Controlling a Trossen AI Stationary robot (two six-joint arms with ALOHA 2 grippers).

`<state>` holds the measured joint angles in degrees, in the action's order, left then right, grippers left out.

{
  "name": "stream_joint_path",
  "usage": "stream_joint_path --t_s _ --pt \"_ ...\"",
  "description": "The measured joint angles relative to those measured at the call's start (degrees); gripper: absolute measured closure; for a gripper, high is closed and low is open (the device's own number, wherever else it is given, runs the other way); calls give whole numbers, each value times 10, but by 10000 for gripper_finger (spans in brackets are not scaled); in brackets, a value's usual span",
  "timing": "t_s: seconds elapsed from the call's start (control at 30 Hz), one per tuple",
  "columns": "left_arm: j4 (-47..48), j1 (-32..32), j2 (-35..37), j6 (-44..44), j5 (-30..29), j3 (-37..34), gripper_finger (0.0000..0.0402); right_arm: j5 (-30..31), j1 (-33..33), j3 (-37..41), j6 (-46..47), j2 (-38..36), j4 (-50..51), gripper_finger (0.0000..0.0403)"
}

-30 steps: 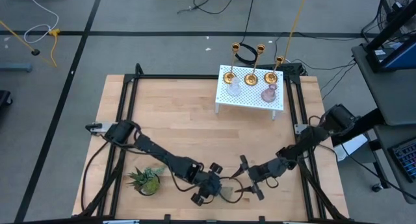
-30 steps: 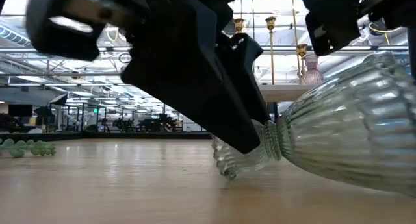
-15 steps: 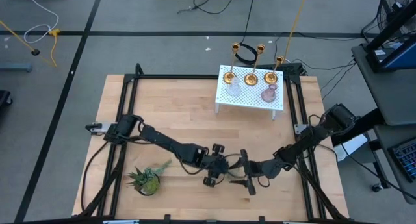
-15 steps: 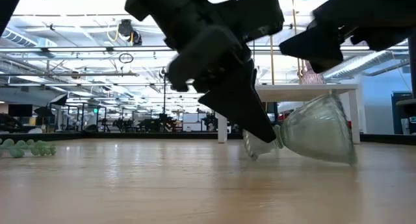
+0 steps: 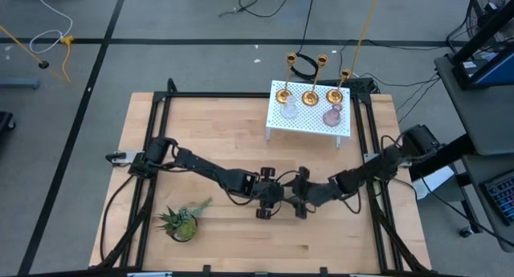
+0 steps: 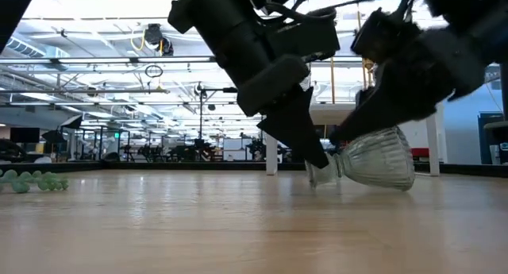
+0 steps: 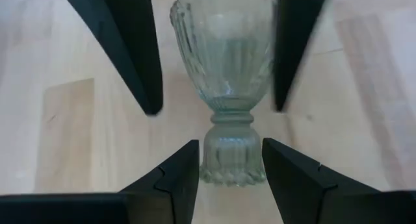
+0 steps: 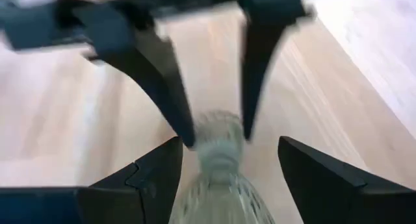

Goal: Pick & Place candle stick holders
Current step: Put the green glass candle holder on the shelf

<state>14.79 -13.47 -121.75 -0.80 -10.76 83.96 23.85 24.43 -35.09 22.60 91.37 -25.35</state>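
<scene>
A greenish-grey ribbed glass holder (image 5: 287,200) lies on its side near the middle of the table, its foot toward the table's left. My left gripper (image 5: 279,197) is shut on its foot. My right gripper (image 5: 295,200) is open, with one finger on either side of the cup (image 8: 220,201); I cannot tell whether they touch it. Three brass holders (image 5: 310,94), a clear glass holder (image 5: 289,110) and a pinkish one (image 5: 333,115) stand on a white shelf (image 5: 309,123) at the far right. My left gripper pinches the ribbed foot (image 7: 231,158) of the glass holder between its two fingers (image 7: 179,175). The fingers slant down from the table's left and lie on either side of the foot. The holder lies tilted, cup (image 6: 373,159) toward the right; whether it rests on the table I cannot tell.
A small spiky green potted plant (image 5: 181,222) stands near the table's near left corner. The white shelf stands on legs at the far right. A black frame (image 5: 152,132) runs round the tabletop. Bare wood lies between the grippers and the shelf.
My left gripper has gone from the near edge toward the far edge and a little to the right, taking the glass holder along by its foot. My right gripper has gone toward the far edge and the left, coming down round the holder's cup.
</scene>
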Motion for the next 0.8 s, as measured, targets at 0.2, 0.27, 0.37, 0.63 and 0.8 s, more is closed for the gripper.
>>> stream_joint_path --t_s 0.2,0.27,0.37,0.63,0.8 --pt "32 1 9 4 -61 0 229 -76 -35 -1 8 -1 41 156" --pt "39 1 18 14 -77 0 229 -88 -46 -1 6 -2 52 156" --pt "67 0 42 23 -92 0 229 -108 -66 -2 -1 -2 60 156" --pt "155 -5 139 74 -96 1 229 -166 -100 -45 -19 -66 218 156" --pt "219 -17 216 126 -124 1 229 -185 -123 -82 -9 -101 324 156"
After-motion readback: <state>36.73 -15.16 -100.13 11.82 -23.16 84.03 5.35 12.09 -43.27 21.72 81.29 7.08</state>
